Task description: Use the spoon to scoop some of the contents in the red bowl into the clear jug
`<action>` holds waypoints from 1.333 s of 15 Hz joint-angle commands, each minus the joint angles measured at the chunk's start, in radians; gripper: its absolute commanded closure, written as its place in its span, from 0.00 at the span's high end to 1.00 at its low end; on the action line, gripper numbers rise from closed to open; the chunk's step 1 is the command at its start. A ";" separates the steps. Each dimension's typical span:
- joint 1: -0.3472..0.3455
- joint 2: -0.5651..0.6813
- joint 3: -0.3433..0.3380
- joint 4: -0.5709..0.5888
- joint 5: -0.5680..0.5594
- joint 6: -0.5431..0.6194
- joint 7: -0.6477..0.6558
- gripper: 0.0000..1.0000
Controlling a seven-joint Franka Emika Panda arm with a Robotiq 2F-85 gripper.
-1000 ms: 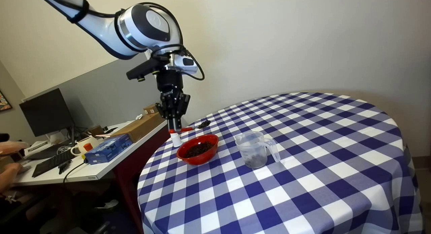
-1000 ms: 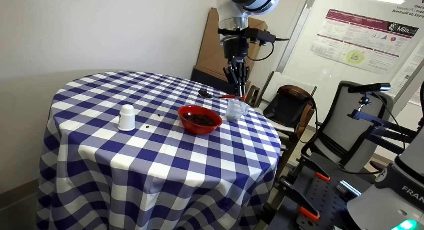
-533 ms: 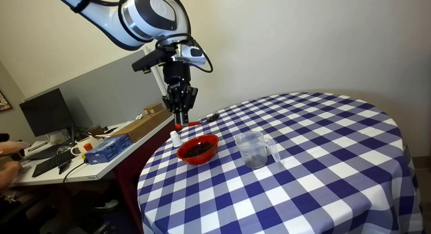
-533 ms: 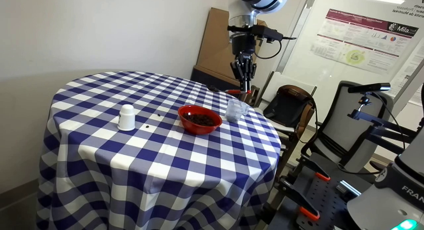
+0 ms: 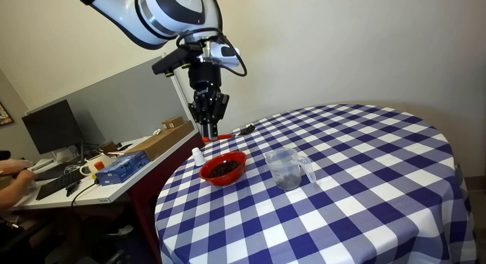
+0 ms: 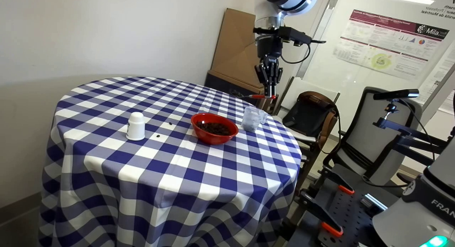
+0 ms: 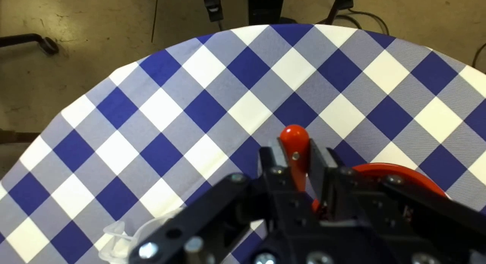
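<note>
Raised over the past second, the Robotiq gripper (image 5: 210, 137) pinches the red-handled spoon (image 5: 226, 136), heaped with dark contents (image 5: 248, 130), apart from the red bowl (image 5: 228, 180); scooping appears done, tipping into the clear measuring jug (image 5: 283, 163), dark-bottomed already, remains.

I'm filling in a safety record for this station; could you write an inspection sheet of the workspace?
Surface: checked tablecloth; two dark bits lie on it.
Job's things: red bowl holds dark contents; clear jug upright, some inside; spoon loaded, held above the tablecloth.
Clutter: white container, standing apart from the bowl.
Gripper: shut on the spoon.
Cables: black cable looped at the arm; dark cable on the floor.
Surroundings: desk with monitor; person's forearm; office chair.
</note>
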 commanded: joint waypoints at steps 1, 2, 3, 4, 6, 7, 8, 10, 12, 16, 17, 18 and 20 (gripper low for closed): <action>-0.019 -0.033 -0.020 -0.034 0.032 0.021 -0.031 0.10; -0.024 -0.032 -0.024 -0.034 0.031 0.021 -0.031 0.10; -0.029 -0.031 -0.029 -0.035 0.030 0.021 -0.031 0.10; -0.034 -0.030 -0.034 -0.036 0.030 0.022 -0.031 0.10; -0.043 -0.028 -0.044 -0.038 0.029 0.023 -0.032 0.10; -0.047 -0.026 -0.048 -0.039 0.028 0.024 -0.032 0.10; -0.051 -0.026 -0.052 -0.041 0.027 0.025 -0.032 0.10; -0.058 -0.025 -0.058 -0.044 0.027 0.028 -0.033 0.10; -0.064 -0.023 -0.065 -0.046 0.026 0.030 -0.033 0.10; -0.069 -0.019 -0.072 -0.051 0.016 0.037 -0.026 0.10; -0.070 -0.018 -0.073 -0.053 0.013 0.041 -0.024 0.10; -0.071 -0.016 -0.075 -0.054 0.009 0.044 -0.021 0.10; -0.072 -0.014 -0.079 -0.059 0.004 0.050 -0.017 0.10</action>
